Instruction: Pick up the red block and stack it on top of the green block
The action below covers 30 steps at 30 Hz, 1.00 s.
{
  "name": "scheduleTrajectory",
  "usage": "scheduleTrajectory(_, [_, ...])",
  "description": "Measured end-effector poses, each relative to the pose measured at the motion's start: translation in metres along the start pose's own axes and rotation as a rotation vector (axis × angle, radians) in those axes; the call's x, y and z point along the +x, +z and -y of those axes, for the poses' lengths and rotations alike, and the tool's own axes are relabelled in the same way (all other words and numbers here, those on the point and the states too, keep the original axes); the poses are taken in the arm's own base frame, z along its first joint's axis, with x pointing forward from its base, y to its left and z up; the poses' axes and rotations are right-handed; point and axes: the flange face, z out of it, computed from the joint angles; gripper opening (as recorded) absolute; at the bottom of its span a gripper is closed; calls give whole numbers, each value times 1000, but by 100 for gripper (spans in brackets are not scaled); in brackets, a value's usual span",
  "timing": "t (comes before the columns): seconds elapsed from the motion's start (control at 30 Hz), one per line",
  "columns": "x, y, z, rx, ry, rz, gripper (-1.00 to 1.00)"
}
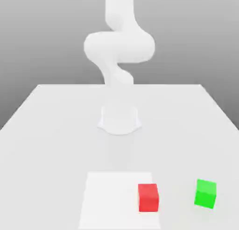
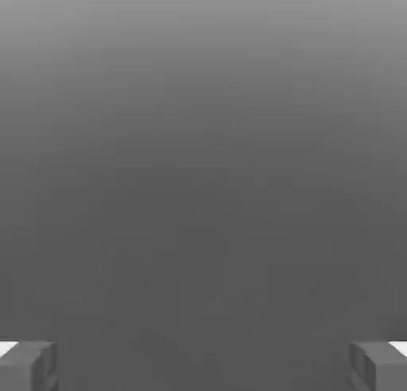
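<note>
Nothing is grasped yet, so the step in hand is judged to be the approach to the red block, taken here from the exterior view's left across to its right. On that left side lies the white table (image 1: pixel 42 145), broad and bare, with its far edge running behind the arm's base (image 1: pixel 119 120) and its side edges slanting outward toward the camera. Near the front sits a paler square patch (image 1: pixel 112 201), and the red block (image 1: pixel 148 197) rests at that patch's right edge, flat on the surface. Further to the exterior view's right, apart from it with a clear gap of table between, stands the green block (image 1: pixel 205 193), also flat and closer to the table's right side edge. The Panda arm (image 1: pixel 119 46) rises upright from its base in the middle, well back from both blocks. In the hand view the gripper (image 2: pixel 203 365) is spread wide, its two fingertips (image 2: pixel 28 365) at opposite corners with plain grey between them, holding nothing. To do this well, the hand should probably come down squarely over the red block with the fingers straddling two parallel faces. There looks to be ample open room around both blocks, though the green one's nearness to the edge advises a gentle placement.
</note>
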Motion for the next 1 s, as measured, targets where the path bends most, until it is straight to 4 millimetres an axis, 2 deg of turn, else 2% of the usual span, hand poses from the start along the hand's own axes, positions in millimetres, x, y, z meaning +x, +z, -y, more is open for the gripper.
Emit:
scheduleTrajectory(0.1, [-17, 69, -1, -80, -5, 61, 0])
scheduleTrajectory(0.23, [-46, 152, -13, -177, -12, 143, 0])
scheduleTrajectory(0.37, [-85, 226, -36, -268, -18, 231, 0])
scheduleTrajectory(0.47, [-119, 274, -58, -333, -22, 300, 0])
scheduleTrajectory(0.6, [-172, 327, -93, -412, -28, 399, 0])
scheduleTrajectory(0.73, [-227, 367, -133, -484, -27, 497, 0])
scheduleTrajectory(0.9, [-259, 410, -163, -500, -23, 516, 0])
scheduleTrajectory(0.93, [-264, 417, -169, -500, -23, 517, -100])
scheduleTrajectory(1.0, [-264, 417, -169, -500, -23, 517, -100])
